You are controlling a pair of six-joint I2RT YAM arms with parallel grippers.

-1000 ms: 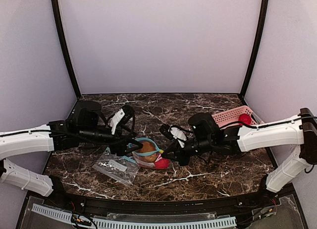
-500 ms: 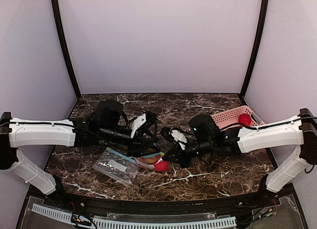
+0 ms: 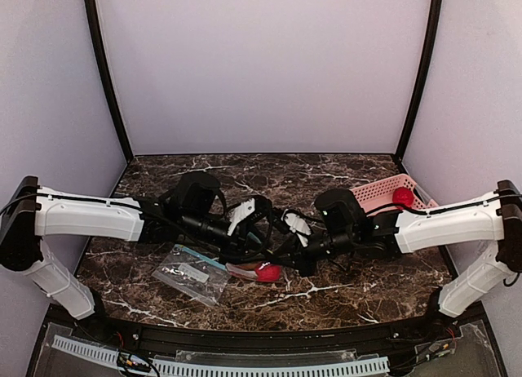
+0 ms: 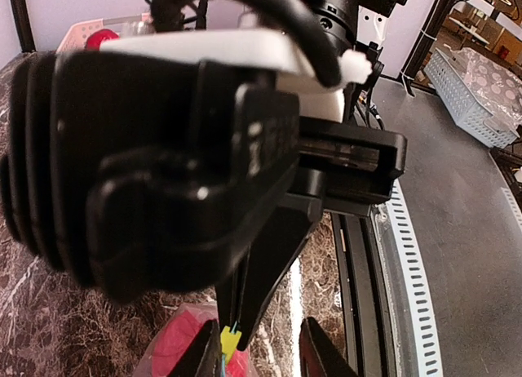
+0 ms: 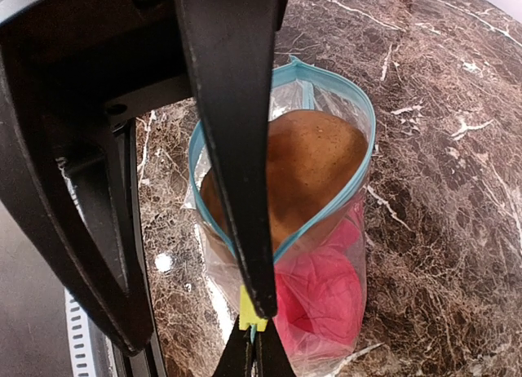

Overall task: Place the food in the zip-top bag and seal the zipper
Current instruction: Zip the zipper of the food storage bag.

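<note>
The zip-top bag (image 5: 326,230) stands on the marble with its mouth open, and in the top view the bag (image 3: 249,270) lies under both grippers. Food inside it: a brown-tan piece (image 5: 314,161) above a bright red piece (image 5: 322,299), the red one (image 3: 267,271) showing from above. My right gripper (image 5: 254,354) is shut on the teal zipper (image 5: 363,161) at its end, just below a yellow slider tab (image 5: 249,314). My left gripper (image 5: 196,320) is open, one finger (image 5: 236,148) across the bag's mouth, the other outside. In the left wrist view the tab (image 4: 231,341) sits beside the left gripper (image 4: 261,357).
A second clear bag (image 3: 192,272) with a white label lies flat at the front left. The pink basket (image 3: 383,189) stands at the back right with a red piece (image 3: 402,196) in it. The table's black front rail (image 3: 269,334) is in front of the bag.
My left arm has swung right to the bag and its jaws have narrowed. The bag's mouth has dropped lower under the grippers. The right gripper has stayed shut at the zipper's end.
</note>
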